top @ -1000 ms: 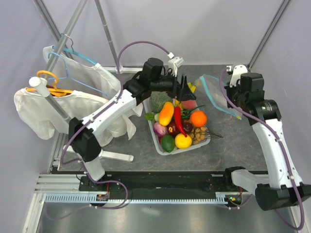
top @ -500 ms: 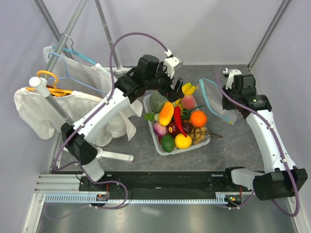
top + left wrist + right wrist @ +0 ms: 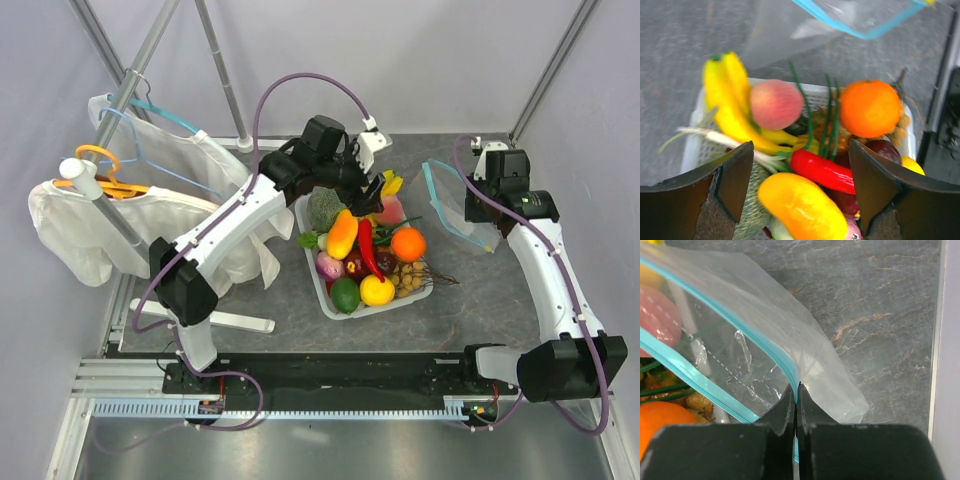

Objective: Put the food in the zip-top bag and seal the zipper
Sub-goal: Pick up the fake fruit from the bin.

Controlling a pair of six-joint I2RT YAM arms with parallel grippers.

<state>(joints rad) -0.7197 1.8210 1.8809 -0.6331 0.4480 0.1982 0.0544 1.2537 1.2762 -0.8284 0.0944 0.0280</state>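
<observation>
The food fills a white tray (image 3: 372, 311): an orange (image 3: 408, 244), a yellow-orange piece (image 3: 341, 233), a red chili (image 3: 368, 248), a lime (image 3: 345, 295). My left gripper (image 3: 373, 196) hangs open over the tray's far end. In the left wrist view this gripper (image 3: 802, 185) has the yellow-orange piece (image 3: 802, 207) and chili (image 3: 822, 170) below its spread fingers, touching nothing. The clear zip-top bag (image 3: 452, 203) is held up right of the tray by my right gripper (image 3: 473, 207). In the right wrist view that gripper (image 3: 796, 390) is shut on the teal zipper (image 3: 760, 337) of the bag (image 3: 805, 340).
A clothes rack with white garments (image 3: 90, 225), a light-blue hanger (image 3: 150, 140) and an orange hanger (image 3: 100, 165) fills the left side. Its foot (image 3: 240, 322) lies near the tray's left. Bananas (image 3: 730, 105) and a peach (image 3: 776, 104) sit at the tray's far end.
My left gripper shifted slightly and sank a little, staying over the tray's far end. The right arm moved lower, carrying the bag with it.
</observation>
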